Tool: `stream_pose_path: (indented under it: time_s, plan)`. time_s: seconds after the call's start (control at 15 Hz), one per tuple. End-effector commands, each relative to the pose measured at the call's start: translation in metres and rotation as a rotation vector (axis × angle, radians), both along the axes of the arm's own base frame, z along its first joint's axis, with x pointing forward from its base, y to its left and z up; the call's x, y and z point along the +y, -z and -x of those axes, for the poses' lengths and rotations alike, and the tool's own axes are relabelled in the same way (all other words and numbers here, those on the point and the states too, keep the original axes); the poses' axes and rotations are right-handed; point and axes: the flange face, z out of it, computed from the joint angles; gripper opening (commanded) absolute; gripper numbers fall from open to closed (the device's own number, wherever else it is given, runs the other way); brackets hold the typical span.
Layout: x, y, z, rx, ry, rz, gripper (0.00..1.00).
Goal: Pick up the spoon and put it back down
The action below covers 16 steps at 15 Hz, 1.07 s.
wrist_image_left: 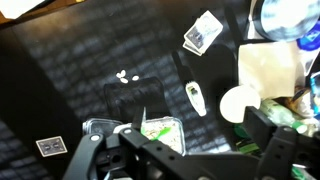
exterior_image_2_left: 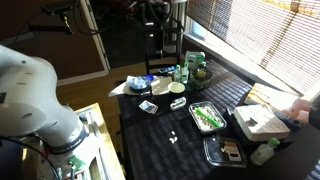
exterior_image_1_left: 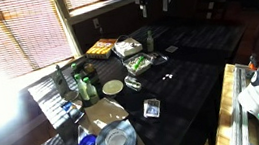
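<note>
While the gripper (wrist_image_left: 176, 150) hangs high above the black table (wrist_image_left: 60, 80) with its two fingers wide apart, it holds nothing. From left to right in the wrist view lie some white crumbs (wrist_image_left: 122, 76), a tray of white bits with the green spoon on top, then a small white object, at about one o'clock from the gripper. I think it should go down slowly, close across the thin handle, and miss the tray's sides.

Dark counter (exterior_image_1_left: 195, 69) carries: white-filled tray (exterior_image_1_left: 138, 63) with a green spoon (wrist_image_left: 196, 98), small white bits (wrist_image_left: 123, 76), clear packet (exterior_image_1_left: 152, 107), blue plate (exterior_image_1_left: 115, 140), bottles (exterior_image_1_left: 83, 84).
</note>
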Motion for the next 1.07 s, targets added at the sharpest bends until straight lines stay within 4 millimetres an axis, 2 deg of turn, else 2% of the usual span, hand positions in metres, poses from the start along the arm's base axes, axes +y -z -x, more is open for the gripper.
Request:
stream_pose_path:
  time_s: [0.0,0.13,0.33,0.4,0.47,0.53,0.73,0.8,1.0]
  plan:
    - [-0.021,0.054,-0.038,0.039,0.192,0.027,1.0]
    - [-0.039,0.083,-0.052,0.084,0.298,0.023,1.0]
    - [-0.062,0.112,-0.065,0.142,0.448,-0.011,1.0]
    - [-0.067,0.115,-0.068,0.184,0.437,-0.063,1.0]
    - [-0.063,0.104,-0.067,0.157,0.336,-0.153,1.0]
    - [-0.063,0.116,-0.058,0.154,0.388,-0.058,1.0]
    - [-0.068,0.111,-0.065,0.15,0.35,-0.124,1.0]
    - [-0.067,0.112,-0.069,0.163,0.435,-0.132,1.0]
    - [-0.089,0.134,-0.097,0.117,0.622,-0.113,1.0]
